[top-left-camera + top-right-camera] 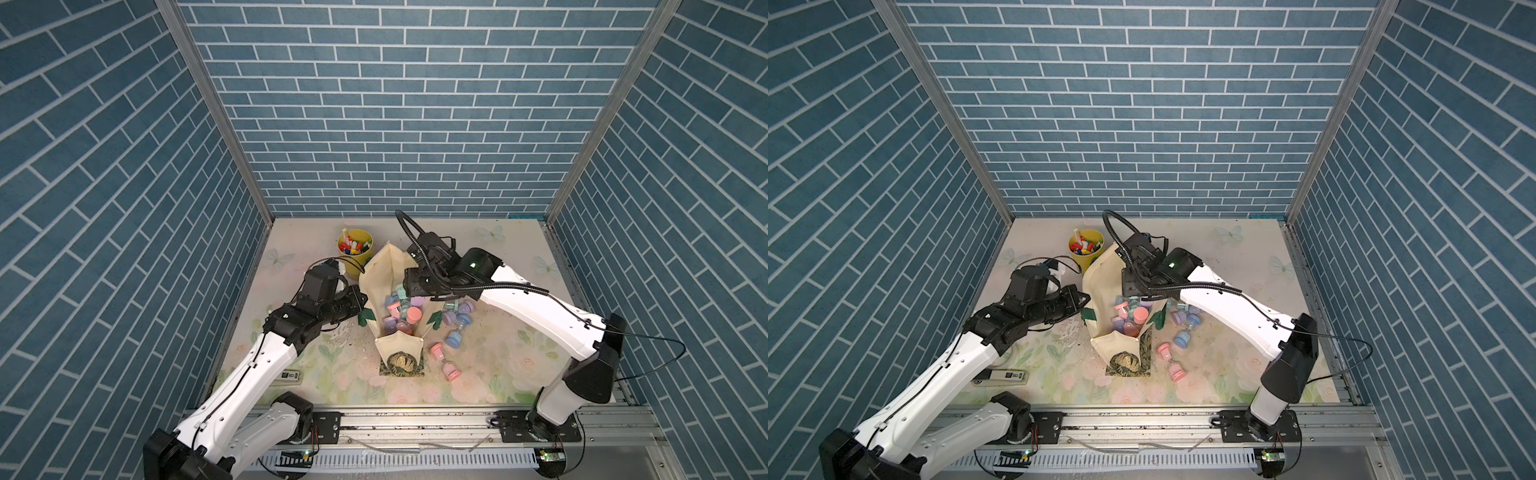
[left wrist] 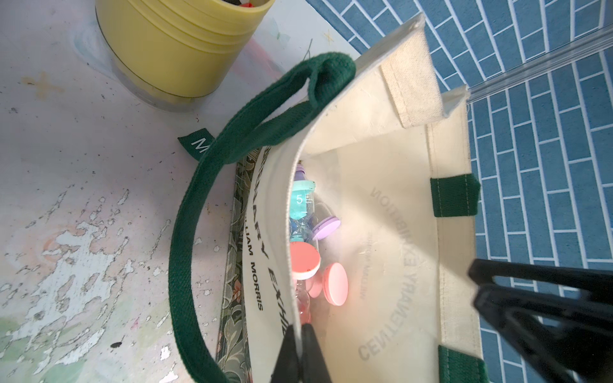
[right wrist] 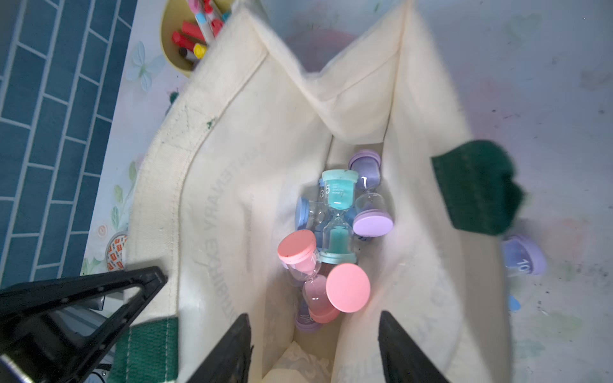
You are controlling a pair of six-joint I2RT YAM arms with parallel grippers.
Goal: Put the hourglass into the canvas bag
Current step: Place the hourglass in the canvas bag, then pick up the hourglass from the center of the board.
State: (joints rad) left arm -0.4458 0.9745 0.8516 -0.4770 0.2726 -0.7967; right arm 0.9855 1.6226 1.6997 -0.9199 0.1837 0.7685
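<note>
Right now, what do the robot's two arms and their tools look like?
Both the left arm and right arm have white shell links with black joints and black wrists. Thin black cables run along each; a ribbed black hose loops over the right wrist, where a small green light glows. The left tool and right tool have black tapered fingers with triangular cut-outs.

- Yellow cup [image 1: 353, 269], upright, holding coloured markers [image 1: 354, 245], near the back wall.
- Floral tabletop [image 1: 498, 374], surface worn in patches.
- Blue brick-pattern walls [image 1: 395, 124] on three sides.
</note>
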